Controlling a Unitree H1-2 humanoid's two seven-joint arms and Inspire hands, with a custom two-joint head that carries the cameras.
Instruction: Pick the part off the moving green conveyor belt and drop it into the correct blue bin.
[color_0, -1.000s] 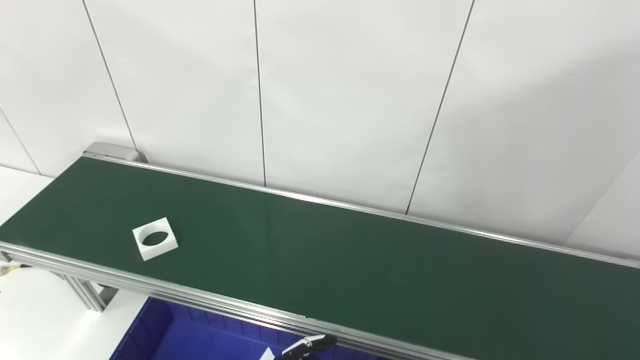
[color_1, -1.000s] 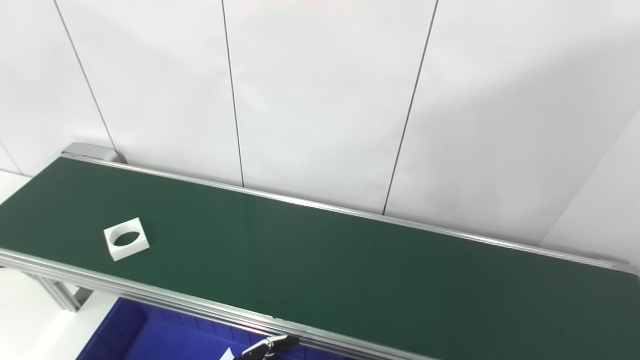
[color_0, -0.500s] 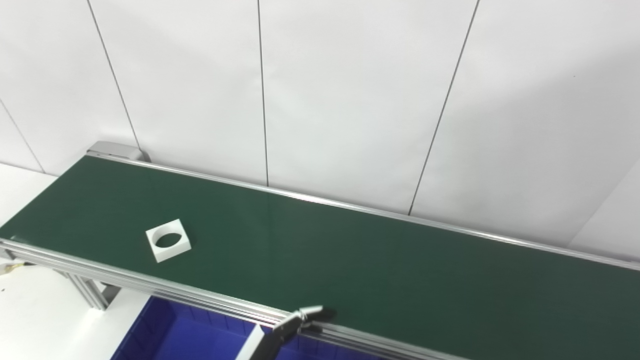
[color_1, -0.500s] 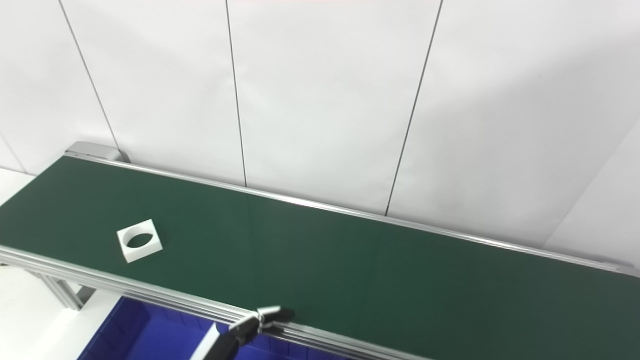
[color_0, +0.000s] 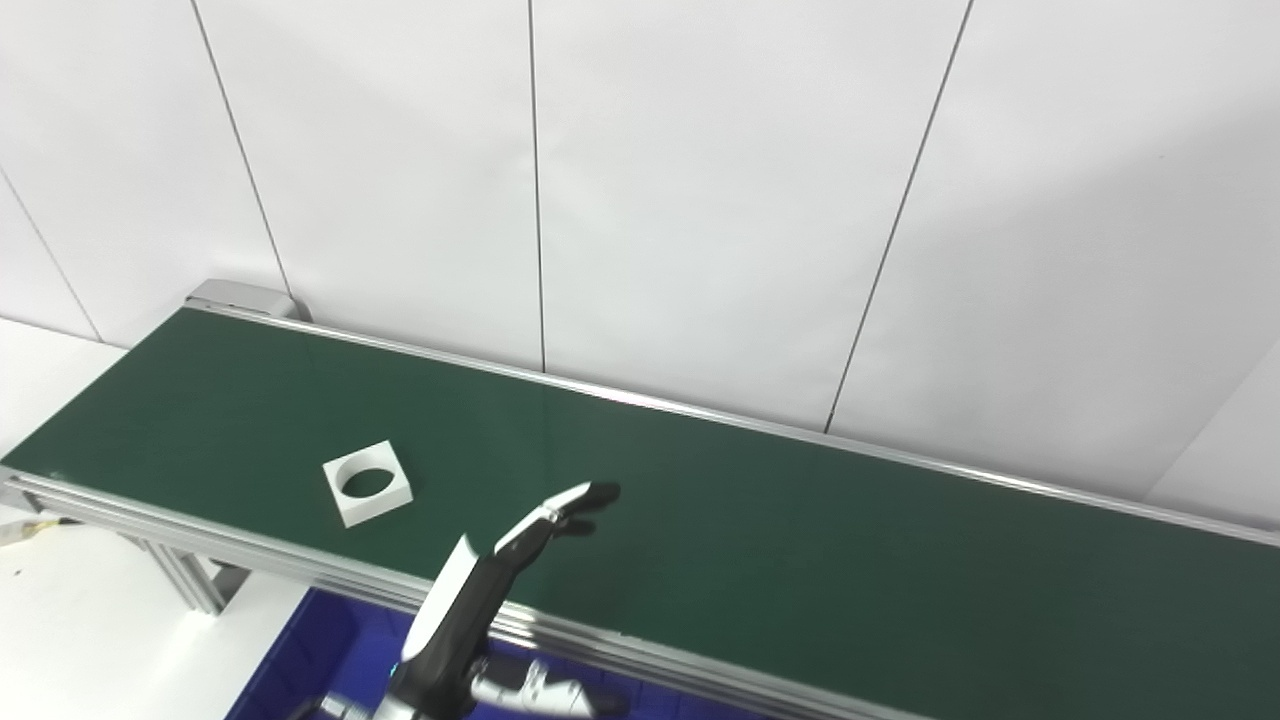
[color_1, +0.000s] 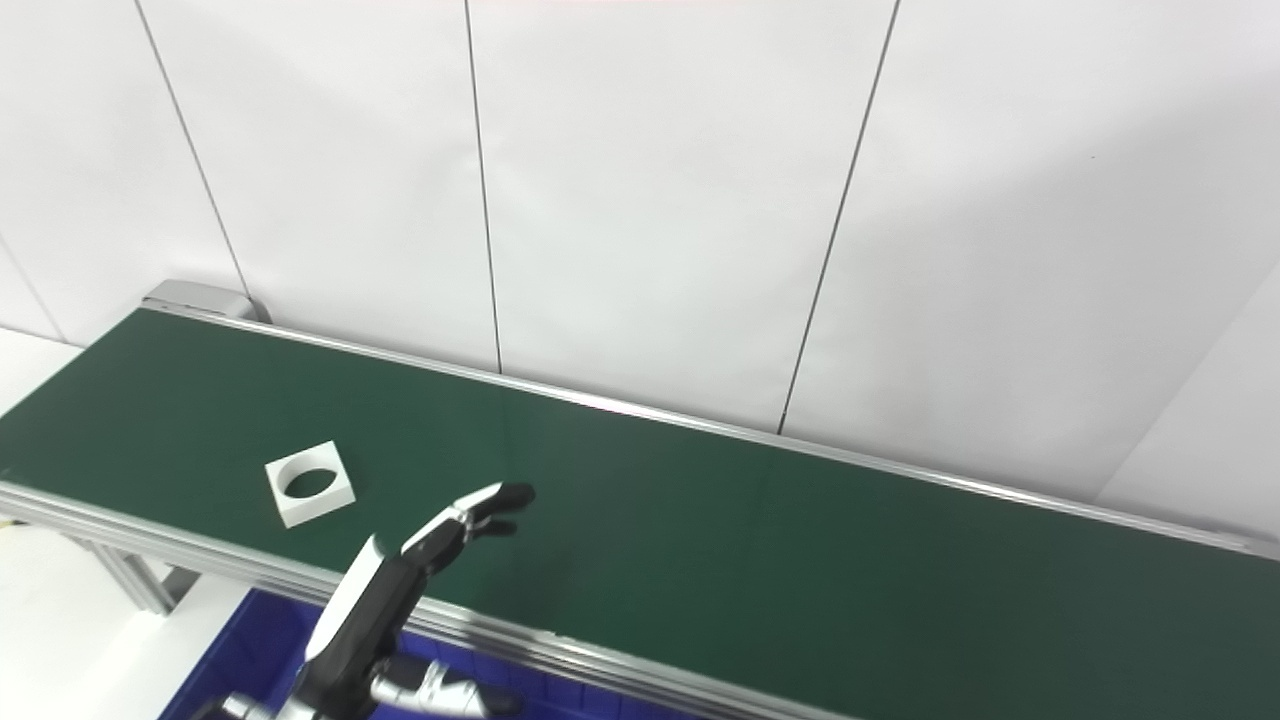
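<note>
White wall panels back the green conveyor belt (color_0: 700, 520), where the white square part with a round hole (color_0: 368, 483) lies flat near the left end, likely light, rigid and slick, best pinched across opposite outer edges by the left robot hand (color_0: 480, 590), whose fingers extend released above the belt, holding nothing.

Factory-style lab — conveyor belt (color_0: 700, 520), bin (color_0: 330, 650)

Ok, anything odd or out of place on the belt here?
Nothing stands out. The white square part lies flat on the green belt, turned slightly askew to its edges. The left robot hand reaches over the belt, empty.
</note>
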